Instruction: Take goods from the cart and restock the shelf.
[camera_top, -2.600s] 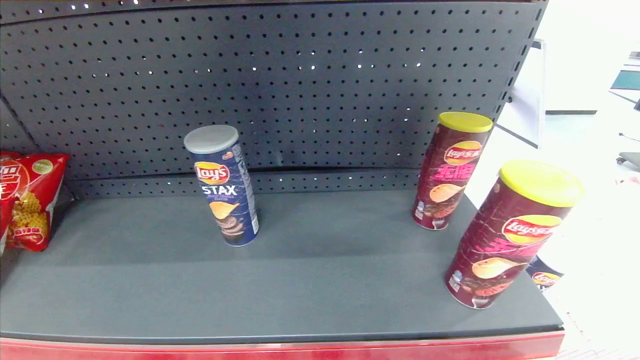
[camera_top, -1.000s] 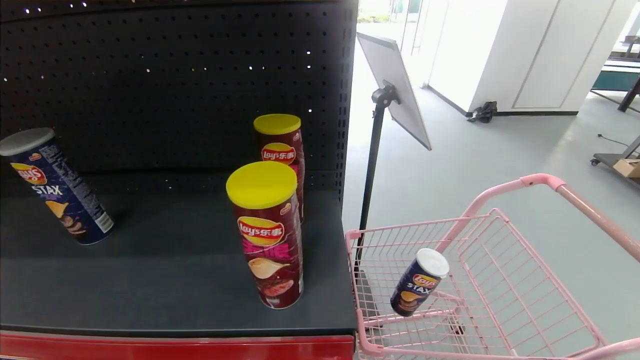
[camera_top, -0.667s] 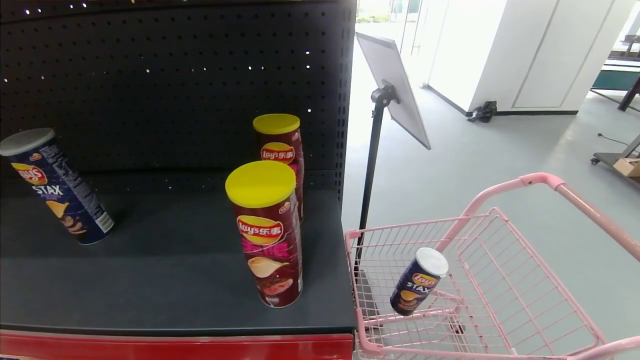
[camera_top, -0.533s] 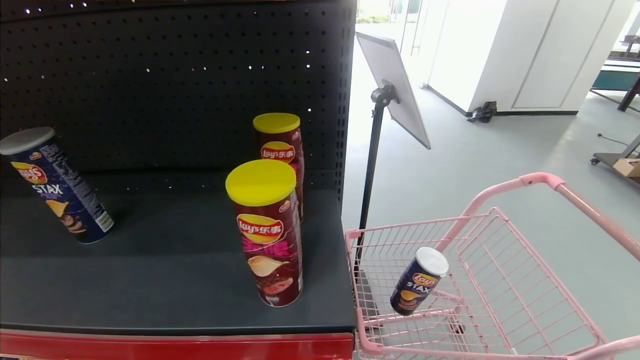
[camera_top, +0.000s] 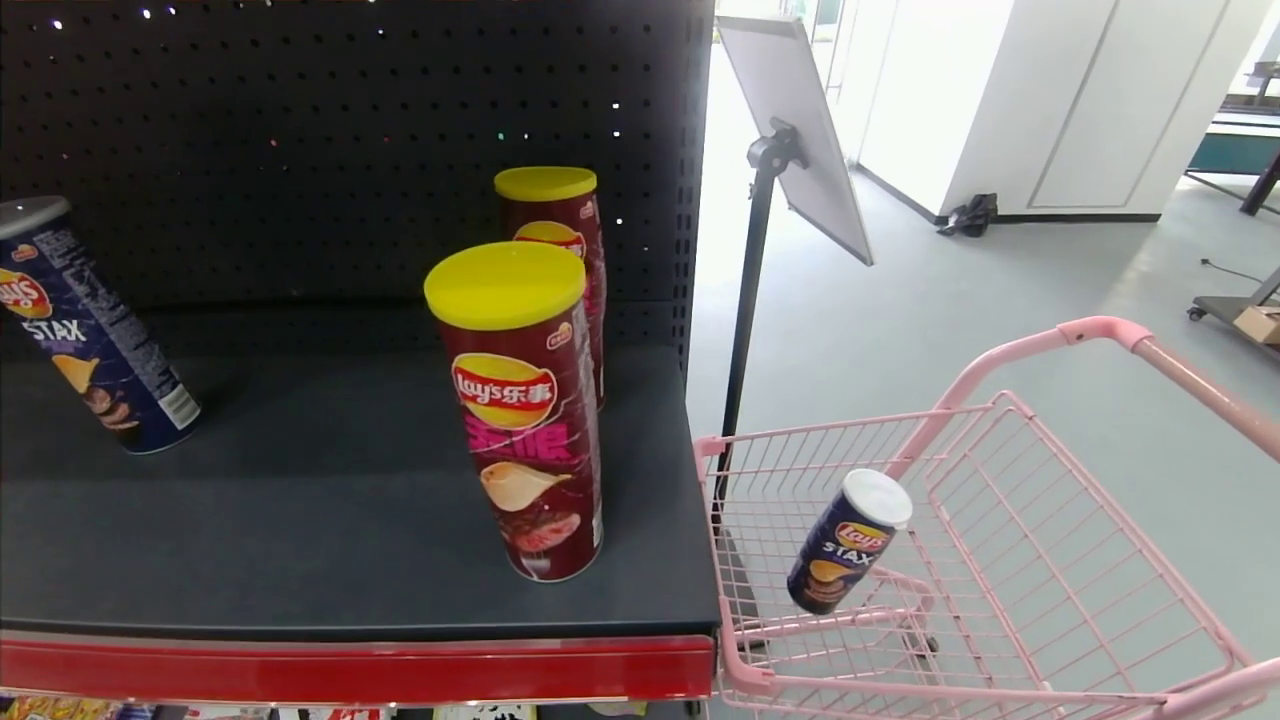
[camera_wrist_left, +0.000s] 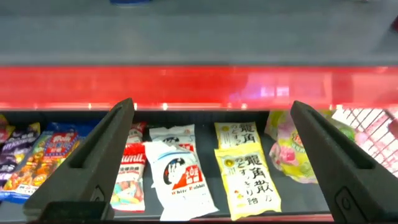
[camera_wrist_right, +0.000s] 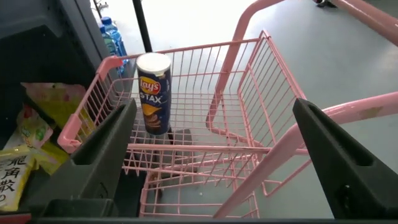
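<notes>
A dark blue chips can (camera_top: 850, 545) with a white lid leans inside the pink wire cart (camera_top: 1000, 405) right of the shelf. On the grey shelf board (camera_top: 300, 520) stand two maroon cans with yellow lids, one at the front (camera_top: 520, 410) and one behind it (camera_top: 555, 260), and a blue can (camera_top: 95, 330) stands at the far left. My right gripper (camera_wrist_right: 214, 155) hangs open above the cart (camera_wrist_right: 367, 106), with the blue can (camera_wrist_right: 153, 93) beyond its fingers. My left gripper (camera_wrist_left: 211, 162) is open, facing the shelf's red front edge (camera_wrist_left: 199, 87).
A sign board on a black stand (camera_top: 760, 250) rises between shelf and cart. Snack bags (camera_wrist_left: 180, 180) lie on the lower shelf under the red edge. Water bottles (camera_wrist_right: 112, 34) stand on the floor past the cart. Open grey floor stretches to the right.
The head view swung right from the shelf to the cart, then shifted slightly just now. Cans on the shelf and in the cart have kept their places.
</notes>
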